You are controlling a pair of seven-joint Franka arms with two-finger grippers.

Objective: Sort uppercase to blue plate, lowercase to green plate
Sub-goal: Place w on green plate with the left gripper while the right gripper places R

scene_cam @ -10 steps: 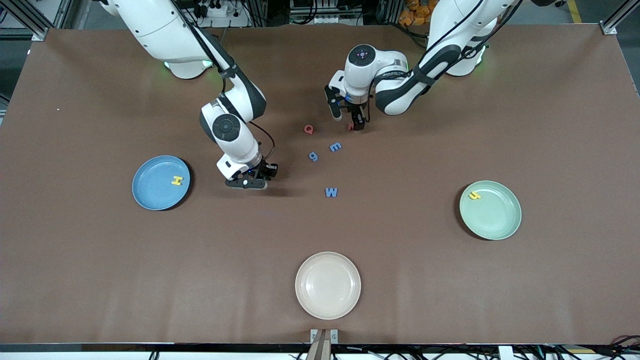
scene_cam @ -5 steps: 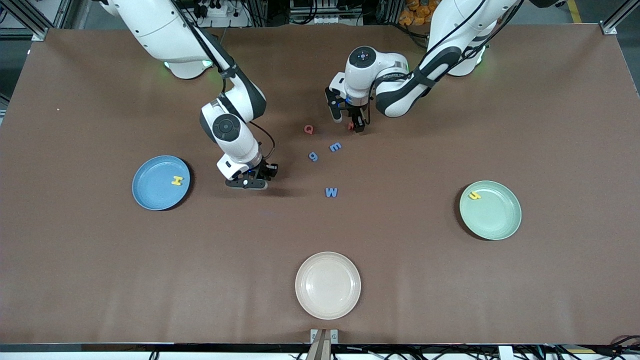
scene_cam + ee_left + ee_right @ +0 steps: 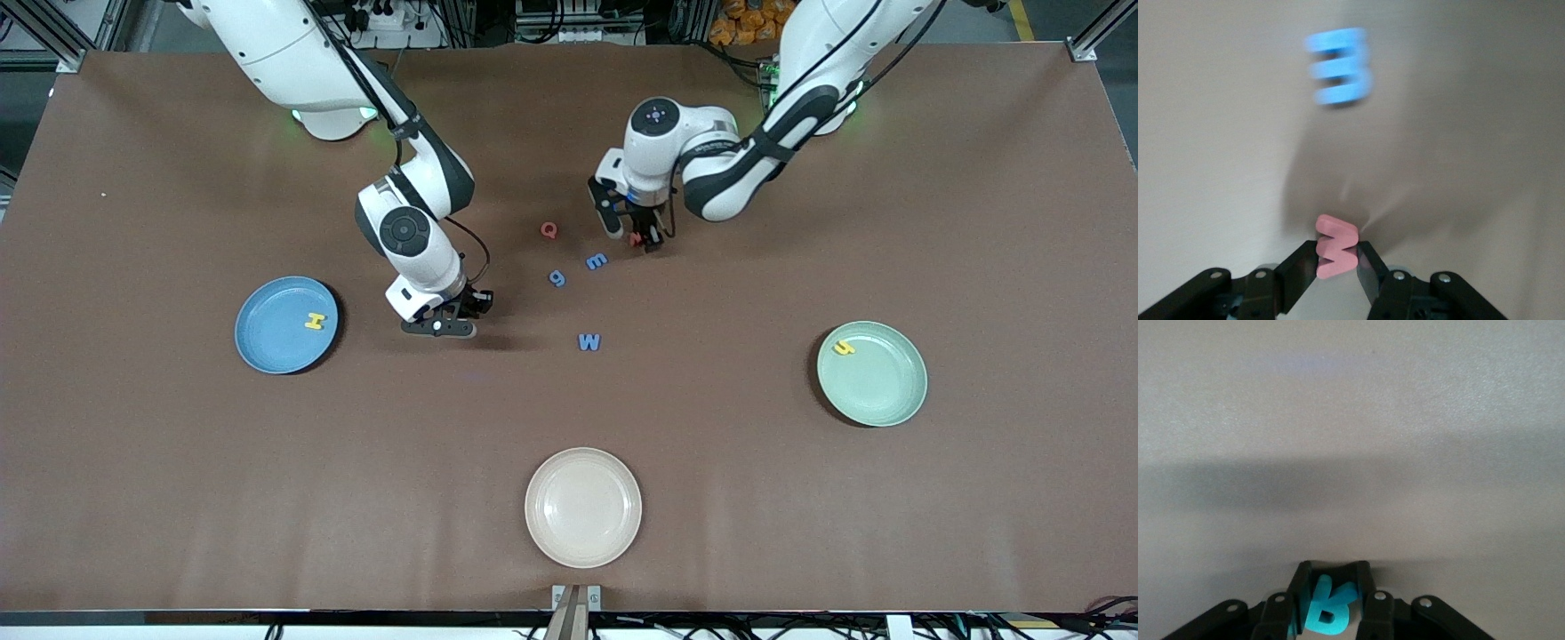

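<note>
On the brown table [image 3: 800,498] sit three round shallow plates: plain blue plate [image 3: 271,342] toward the right arm's end, pale mint-green plate [image 3: 880,387] toward the left arm's end, empty beige plate [image 3: 582,507] nearest the front camera. Yellow foam capital H [image 3: 315,321] lies in the blue plate, yellow foam lowercase h [image 3: 843,348] in the green plate, so one of each is done.

Left gripper [image 3: 1338,257] a second ago stood open around the small red foam lowercase w [image 3: 1336,248]; now the jaws have pinched shut on it and it's off the table, over the spot beside the blue foam lowercase m [image 3: 597,261]. Pickup looks good; next it needs carrying to the green plate.

Right gripper [image 3: 1331,603] stays clamped on the teal foam capital R [image 3: 1327,608], low over bare table between the blue plate and the loose letters, barely moved. That one goes to the blue plate.

Loose mid-table: red foam capital Q [image 3: 549,229], blue foam lowercase g [image 3: 557,278], blue foam capital W [image 3: 589,341].
</note>
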